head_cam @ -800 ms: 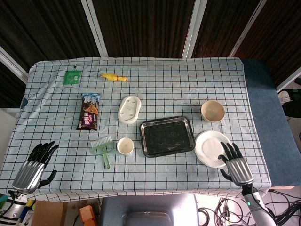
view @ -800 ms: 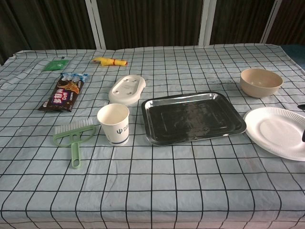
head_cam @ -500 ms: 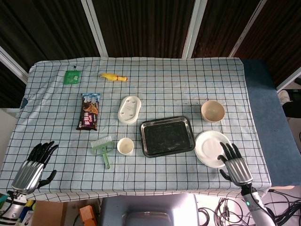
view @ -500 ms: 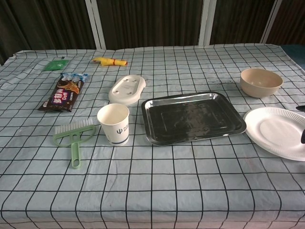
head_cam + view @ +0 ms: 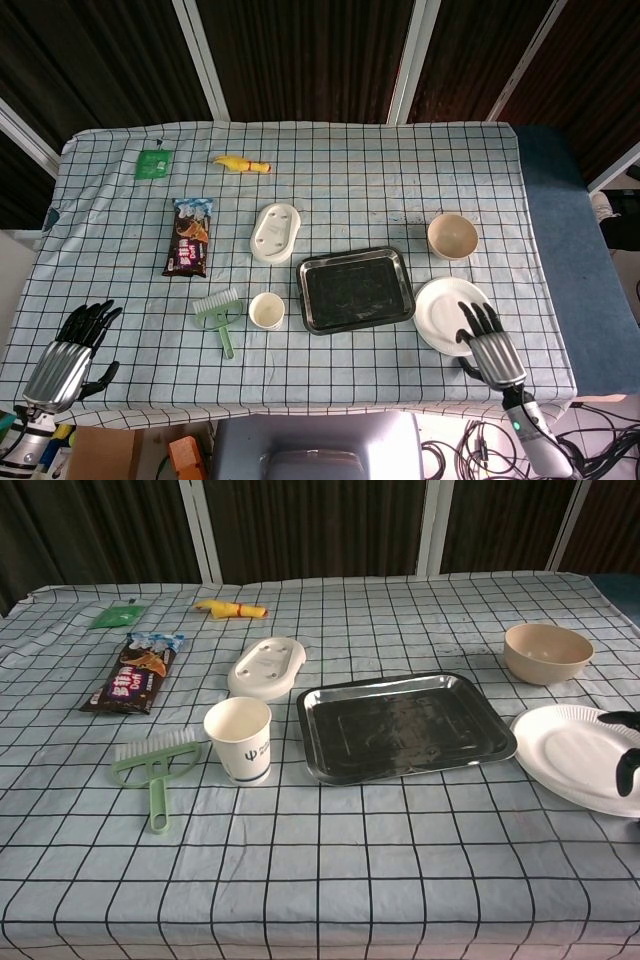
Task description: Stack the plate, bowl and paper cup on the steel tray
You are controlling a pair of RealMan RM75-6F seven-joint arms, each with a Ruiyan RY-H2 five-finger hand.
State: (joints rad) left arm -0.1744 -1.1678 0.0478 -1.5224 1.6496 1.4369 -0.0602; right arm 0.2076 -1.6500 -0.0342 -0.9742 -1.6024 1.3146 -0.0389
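The steel tray [image 5: 356, 289] [image 5: 405, 726] lies empty at the table's middle. A white paper plate [image 5: 444, 309] [image 5: 572, 753] rests just right of it, and a beige bowl [image 5: 452, 236] [image 5: 548, 652] stands behind the plate. The paper cup [image 5: 267, 310] [image 5: 239, 740] stands upright left of the tray. My right hand [image 5: 487, 344] [image 5: 626, 752] is down at the plate's near right part, fingers spread and holding nothing. My left hand [image 5: 70, 349] sits open over the table's near left corner, seen only in the head view.
A green brush [image 5: 218, 316] [image 5: 155, 768] lies left of the cup. A white soap dish [image 5: 276, 231] [image 5: 266, 666], a snack packet [image 5: 189, 237] [image 5: 137, 672], a yellow toy [image 5: 241, 164] [image 5: 230, 608] and a green sachet [image 5: 153, 162] [image 5: 116, 614] lie further back.
My right hand has slid left and forward, further over the plate; its fingertips now show at the chest view's right edge. The left hand has barely moved.
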